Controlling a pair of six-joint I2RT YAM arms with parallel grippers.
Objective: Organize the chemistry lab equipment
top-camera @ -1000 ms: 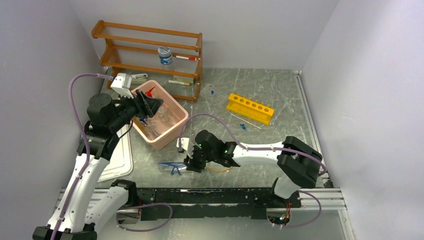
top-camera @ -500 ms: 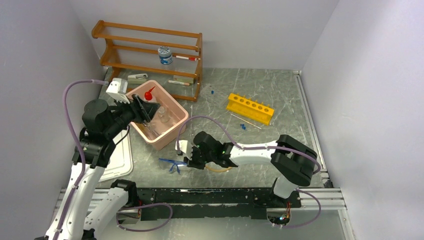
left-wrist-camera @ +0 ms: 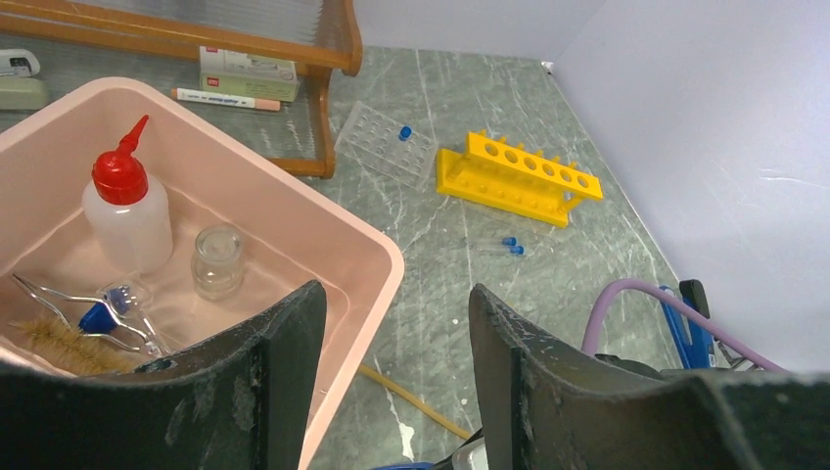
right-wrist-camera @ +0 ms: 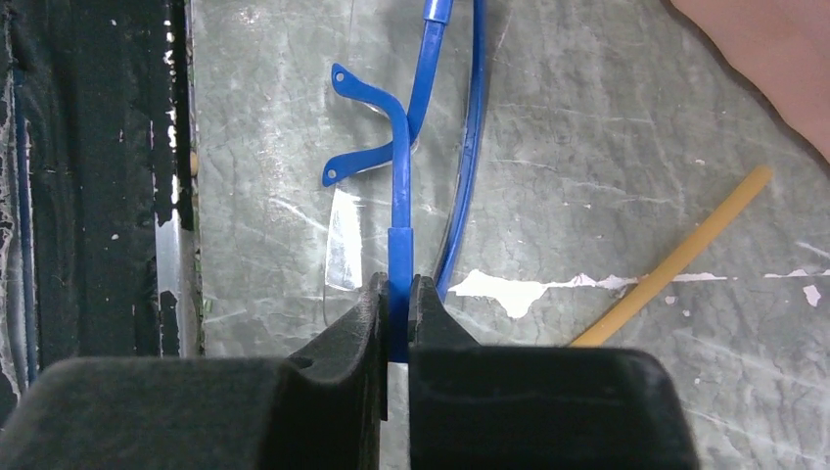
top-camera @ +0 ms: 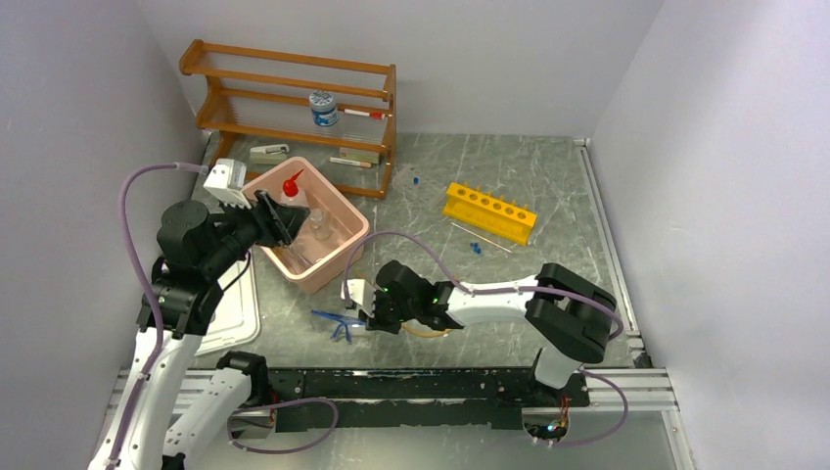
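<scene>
Near the front edge of the surface (top-camera: pixel 548 186), my right jaws are pinched shut on one blue temple arm of the goggles (right-wrist-camera: pixel 396 211). The goggles lie low over the marble, and I cannot tell whether the lens rests on it. The hold is thin, with only the tips biting the narrow arm, so I judge the frame could swivel or slip on a quick swing. To do this well I would rise straight up until the lens and the folded arm clear the surface. Then I would carry slowly with the wrist level, so the goggles hang and do not twist. The amber tubing (right-wrist-camera: pixel 675 250) lies just beside the frame but apart from it, so it should not snag. My left jaws are partly open and empty above the near wall of the pink tub (left-wrist-camera: pixel 377 250), which holds the squeeze bottle (left-wrist-camera: pixel 125 211), a small jar (left-wrist-camera: pixel 216 259) and tongs (left-wrist-camera: pixel 59 294). That arm should give way if the goggles go there
</scene>
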